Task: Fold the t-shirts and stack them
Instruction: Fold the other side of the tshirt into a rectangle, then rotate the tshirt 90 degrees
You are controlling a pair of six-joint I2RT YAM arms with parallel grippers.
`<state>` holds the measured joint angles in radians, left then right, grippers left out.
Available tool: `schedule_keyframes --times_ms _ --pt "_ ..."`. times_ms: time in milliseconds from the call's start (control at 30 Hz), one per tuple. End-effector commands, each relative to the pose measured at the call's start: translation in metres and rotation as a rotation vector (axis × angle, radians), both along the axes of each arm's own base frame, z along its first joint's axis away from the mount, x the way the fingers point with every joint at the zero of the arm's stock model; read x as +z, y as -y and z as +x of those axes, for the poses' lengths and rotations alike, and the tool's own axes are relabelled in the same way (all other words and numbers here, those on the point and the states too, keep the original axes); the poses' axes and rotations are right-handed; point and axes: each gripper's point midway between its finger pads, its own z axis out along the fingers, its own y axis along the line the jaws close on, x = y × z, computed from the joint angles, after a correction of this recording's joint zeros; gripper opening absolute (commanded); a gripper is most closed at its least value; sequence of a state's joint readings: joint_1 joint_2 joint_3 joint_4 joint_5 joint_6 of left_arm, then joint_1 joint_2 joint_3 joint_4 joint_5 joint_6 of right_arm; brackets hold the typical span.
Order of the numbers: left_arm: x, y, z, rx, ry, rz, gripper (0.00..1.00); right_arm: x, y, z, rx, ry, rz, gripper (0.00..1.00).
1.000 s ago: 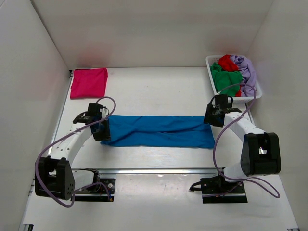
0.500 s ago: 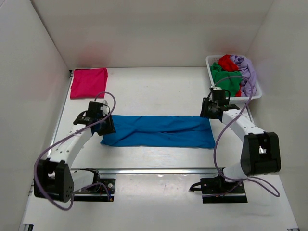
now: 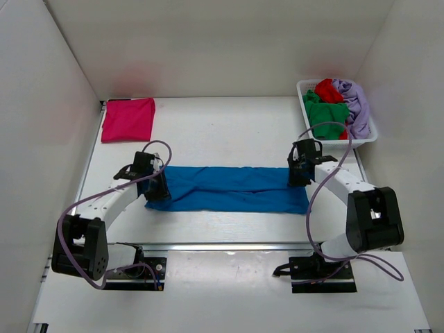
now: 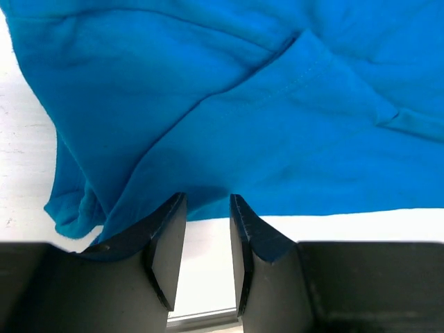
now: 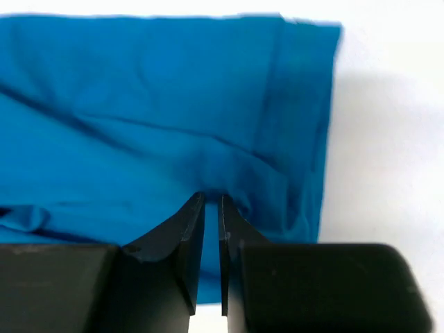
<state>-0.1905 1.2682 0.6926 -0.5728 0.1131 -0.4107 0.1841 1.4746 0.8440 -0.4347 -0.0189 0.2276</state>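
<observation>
White table (image 3: 229, 125) carries the blue t-shirt (image 3: 229, 189), folded into a long band across the middle. The left gripper (image 4: 208, 201) stands at its left end with jaws apart (cloth edge just at the tips). The right gripper (image 5: 211, 198) hovers over the right end, jaws nearly together.

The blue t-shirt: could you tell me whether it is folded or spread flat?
Partly folded: the blue t-shirt lies as a long narrow band across the table, with overlapping layers showing in both wrist views.
</observation>
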Motion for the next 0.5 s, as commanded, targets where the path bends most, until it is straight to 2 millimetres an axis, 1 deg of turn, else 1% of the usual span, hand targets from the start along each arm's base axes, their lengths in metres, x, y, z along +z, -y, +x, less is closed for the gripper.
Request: schedule_keyframes --times_ms 0,33,67,100,133,200,233,267,333,367,400,433,467 --pt "-0.004 -0.002 0.001 0.009 0.009 -0.006 0.42 0.008 0.008 -0.017 0.004 -0.049 0.007 0.11" --pt "-0.007 0.0 -0.001 -0.003 0.0 -0.01 0.42 0.012 0.012 -0.02 -0.003 -0.059 0.0 0.11" --pt "-0.008 0.0 -0.001 -0.004 0.0 -0.008 0.42 0.012 0.014 -0.023 -0.007 -0.072 -0.003 0.11" --pt "-0.009 -0.001 -0.003 0.0 -0.006 -0.006 0.42 0.016 0.014 -0.025 0.01 -0.077 -0.009 0.1" --pt "-0.008 0.001 0.0 0.0 0.001 -0.008 0.43 0.023 0.012 -0.026 0.013 -0.066 -0.011 0.11" --pt "-0.007 0.001 0.001 0.003 0.0 -0.01 0.43 0.036 0.011 -0.019 0.025 -0.015 -0.007 0.12" --pt "-0.006 -0.001 0.003 0.01 0.009 -0.006 0.44 0.044 0.008 -0.012 0.033 0.03 0.002 0.16" --pt "-0.003 0.0 0.005 0.009 0.027 0.0 0.44 0.049 0.008 -0.009 0.033 0.059 0.006 0.17" --pt "0.003 -0.001 0.009 0.028 0.055 -0.005 0.45 0.066 0.007 0.009 0.03 0.155 0.025 0.18" --pt "0.009 0.0 0.013 0.038 0.08 -0.011 0.45 0.069 0.005 0.017 0.029 0.186 0.038 0.19" --pt "0.01 -0.001 0.014 0.047 0.092 -0.008 0.45 0.067 0.007 0.02 0.025 0.191 0.041 0.19" --pt "0.01 -0.002 0.014 0.054 0.091 -0.001 0.45 0.066 0.008 0.028 0.035 0.21 0.045 0.2" --pt "0.014 -0.002 0.018 0.065 0.113 -0.009 0.46 0.058 0.008 0.033 0.034 0.19 0.052 0.2"
